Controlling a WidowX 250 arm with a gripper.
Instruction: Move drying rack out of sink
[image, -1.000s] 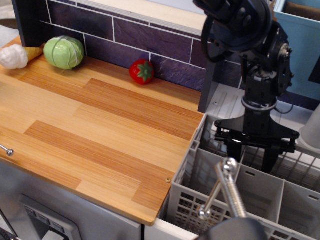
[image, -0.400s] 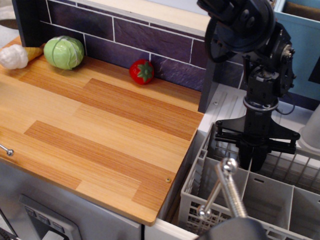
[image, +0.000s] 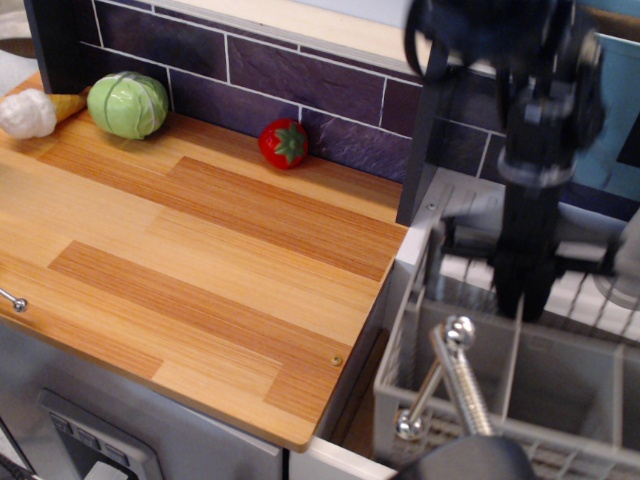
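Note:
The drying rack (image: 570, 385) is a light-grey slatted basket at the lower right, blurred by motion and raised, with its left side clear of the counter edge. My gripper (image: 520, 300) hangs straight down over it and is shut on a thin upright part of the rack near its far side. The sink (image: 358, 425) shows as a strip of brownish floor in the gap between the rack's left wall and the wooden counter. The rest of the basin is hidden under the rack.
A wooden counter (image: 200, 250) fills the left, with a green cabbage (image: 127, 104), a red strawberry (image: 284, 143) and a white item (image: 28, 112) along the tiled back wall. A chrome faucet (image: 455, 385) stands in front of the rack. A white ribbed tray (image: 462, 198) lies behind it.
The gripper has risen and shifted a little right with the rack. The rack's left edge has pulled away from the counter, opening a wider gap over the sink floor.

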